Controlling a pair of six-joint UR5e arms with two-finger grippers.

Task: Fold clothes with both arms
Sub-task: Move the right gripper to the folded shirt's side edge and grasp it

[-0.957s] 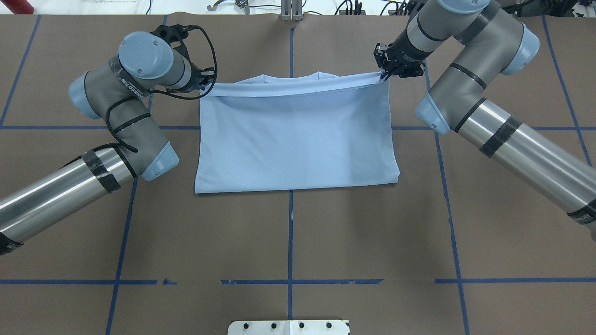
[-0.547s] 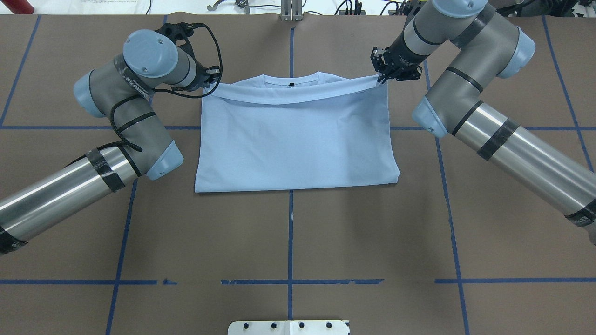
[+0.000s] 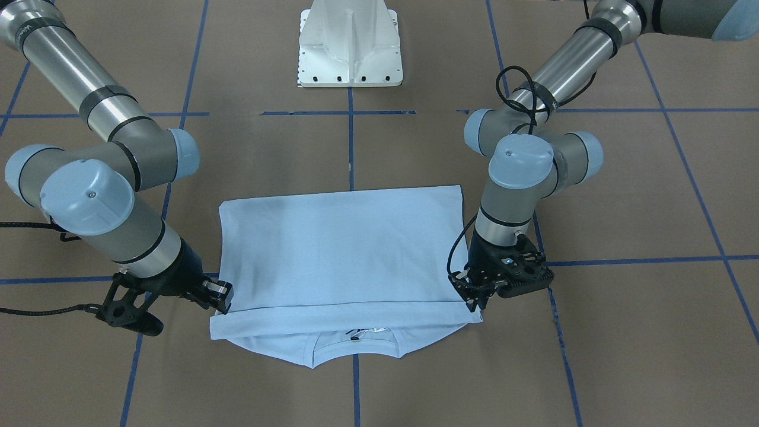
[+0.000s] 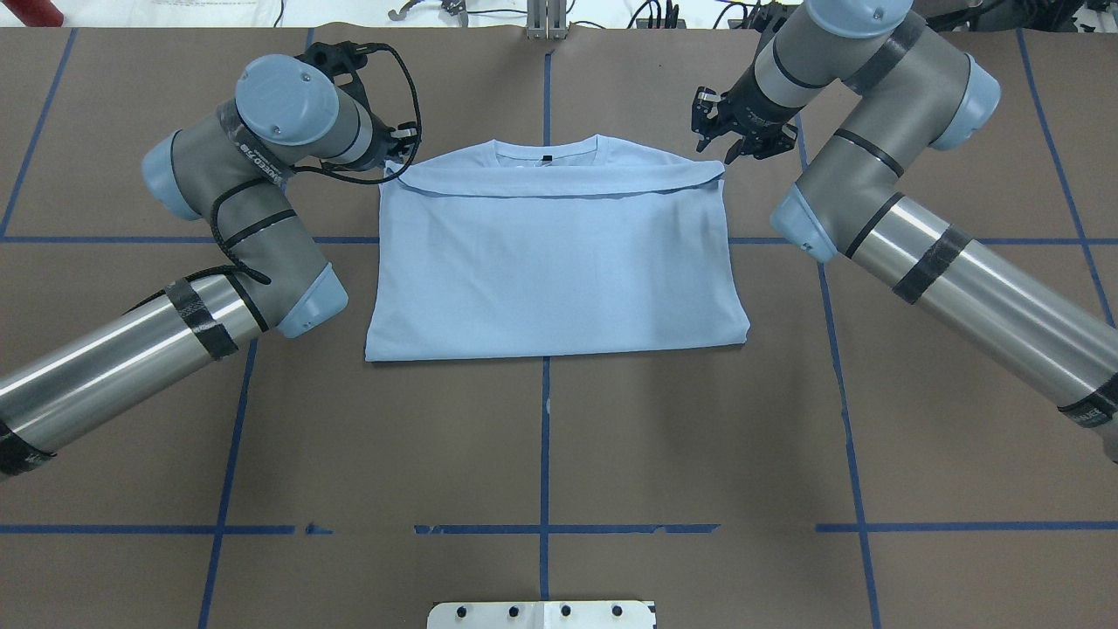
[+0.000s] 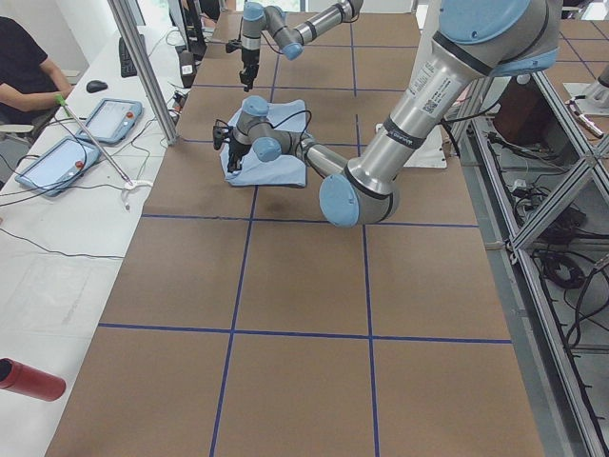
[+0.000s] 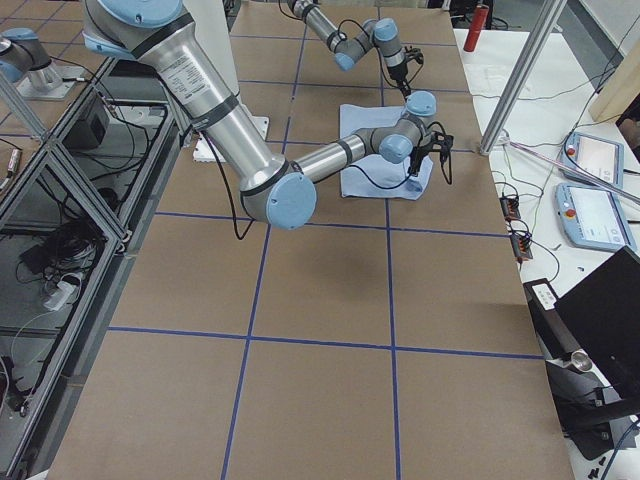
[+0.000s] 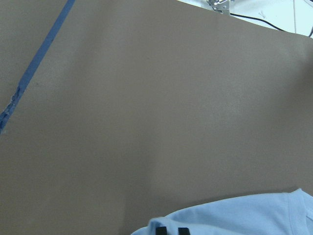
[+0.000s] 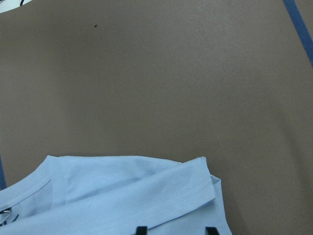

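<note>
Since the wrist cameras look straight past the tips, they settle the grip best. The left fingers (image 7: 162, 231) stand close together with a light blue corner of the T-shirt (image 4: 559, 262) right at them, which I read as letting go of the cloth. The right fingers (image 8: 211, 230) are partly open and hold nothing, with the stitched hem corner lying flat between and just ahead of them. Each pair sits at its own far corner of the folded top layer, the left arm (image 4: 253, 166) at one end and the right arm (image 4: 873, 166) at the other, so neither is nearer. From both pairs the shirt spreads back toward the robot's side of the table (image 4: 541, 454), folded in half with the hem edge laid just short of the collar (image 4: 546, 150). Its long axis runs across the table from one arm to the other, along the edge that joins the two pairs. My judgement is that this fold is laid down, and that any further fold would have to carry one end over toward the other along that axis. Overhead, the left fingers are visible at their corner of the shirt, and the right ones sit just beyond the corner. The camera facing the robot shows both pairs low at the corners and the collar with a small dark label (image 3: 354, 337) peeking out from under the top layer. In both side cameras the shirt is too small to judge the grip.
</note>
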